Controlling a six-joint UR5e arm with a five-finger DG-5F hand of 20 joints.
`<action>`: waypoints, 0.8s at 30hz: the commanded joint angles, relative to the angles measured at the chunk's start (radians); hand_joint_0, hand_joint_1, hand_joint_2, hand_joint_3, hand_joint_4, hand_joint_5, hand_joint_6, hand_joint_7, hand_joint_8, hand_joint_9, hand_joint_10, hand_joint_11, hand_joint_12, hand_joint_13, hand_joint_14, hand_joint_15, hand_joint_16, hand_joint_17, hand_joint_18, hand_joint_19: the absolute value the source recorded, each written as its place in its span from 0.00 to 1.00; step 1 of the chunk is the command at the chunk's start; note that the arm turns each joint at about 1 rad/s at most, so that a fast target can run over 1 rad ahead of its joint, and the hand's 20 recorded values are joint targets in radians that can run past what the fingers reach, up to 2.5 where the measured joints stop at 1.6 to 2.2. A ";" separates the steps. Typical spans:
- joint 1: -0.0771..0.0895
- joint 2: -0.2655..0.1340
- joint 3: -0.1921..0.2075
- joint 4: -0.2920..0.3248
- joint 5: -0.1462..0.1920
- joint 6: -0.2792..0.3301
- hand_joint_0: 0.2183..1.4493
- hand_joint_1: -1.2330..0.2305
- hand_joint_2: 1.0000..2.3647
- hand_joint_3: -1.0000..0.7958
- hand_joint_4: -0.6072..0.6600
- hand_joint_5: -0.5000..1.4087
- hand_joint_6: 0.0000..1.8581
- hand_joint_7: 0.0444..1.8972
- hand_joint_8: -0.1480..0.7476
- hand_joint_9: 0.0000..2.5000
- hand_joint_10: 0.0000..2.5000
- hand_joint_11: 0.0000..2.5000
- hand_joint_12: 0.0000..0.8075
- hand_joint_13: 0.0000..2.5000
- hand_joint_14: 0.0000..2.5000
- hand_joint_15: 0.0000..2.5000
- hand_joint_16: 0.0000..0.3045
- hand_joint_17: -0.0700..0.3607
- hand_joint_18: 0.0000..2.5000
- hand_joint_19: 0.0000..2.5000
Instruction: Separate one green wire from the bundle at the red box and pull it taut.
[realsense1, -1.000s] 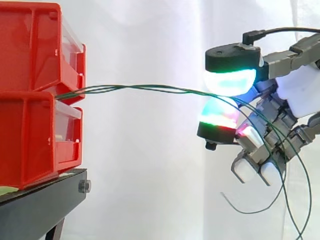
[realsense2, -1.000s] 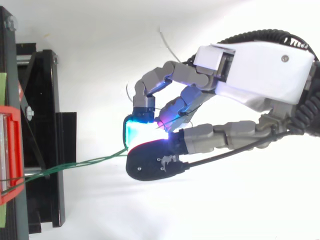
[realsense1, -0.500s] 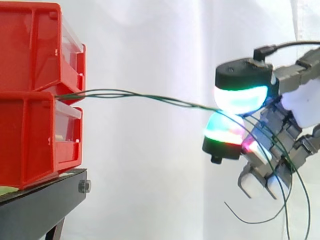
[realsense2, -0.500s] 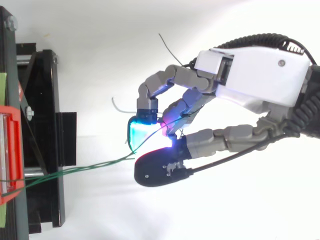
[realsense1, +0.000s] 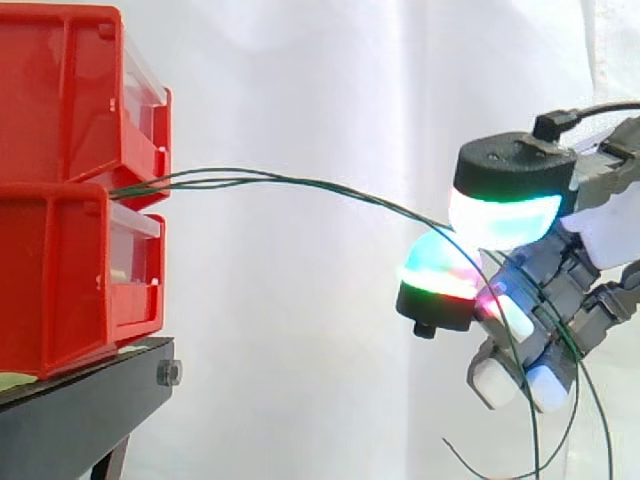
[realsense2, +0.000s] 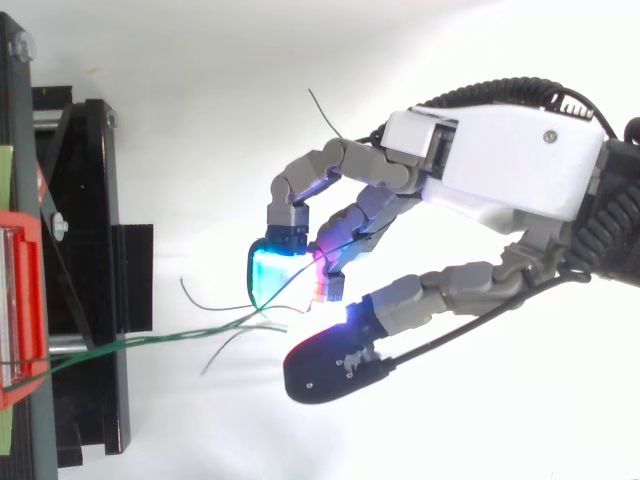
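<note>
Stacked red plastic bins (realsense1: 60, 270), glossy, with clear drawer fronts, sit on a black metal stand (realsense1: 80, 410) before a white curtain (realsense1: 300, 90). A bundle of thin green wires (realsense1: 170, 182) exits the seam between the upper and lower bin and runs to the hand (realsense2: 500, 170), well apart from the bins.

Fingers (realsense2: 275, 278) curled. The wires are threaded in among them and drape down past the lower ones, with loose ends hanging free. The thumb pad (realsense2: 335, 368) stands off from the cyan pad, so the hold looks like a catch between curled fingers rather than a pad-to-pad pinch. More than one strand appears caught; cannot tell whether one is isolated.

The span bows upward: springy, fairly stiff wire that keeps its curve, not taut. Judgement: separation incomplete, and the pull needs more travel away from the bins.
</note>
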 joint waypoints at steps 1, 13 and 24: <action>0.000 0.000 -0.002 0.000 0.000 -0.001 0.26 0.31 0.00 0.28 0.59 0.17 0.48 0.51 0.45 0.39 0.01 0.29 0.44 0.32 0.01 0.21 0.18 0.44 0.26 0.24; 0.000 0.001 -0.002 0.000 0.000 0.004 0.31 0.44 0.01 0.33 0.57 0.18 0.47 0.54 0.46 0.41 0.01 0.29 0.44 0.32 0.01 0.21 0.17 0.43 0.26 0.25; -0.002 0.000 0.000 0.000 0.000 0.004 0.39 0.28 0.00 0.32 0.51 0.17 0.48 0.52 0.44 0.39 0.01 0.30 0.42 0.31 0.01 0.21 0.17 0.43 0.26 0.23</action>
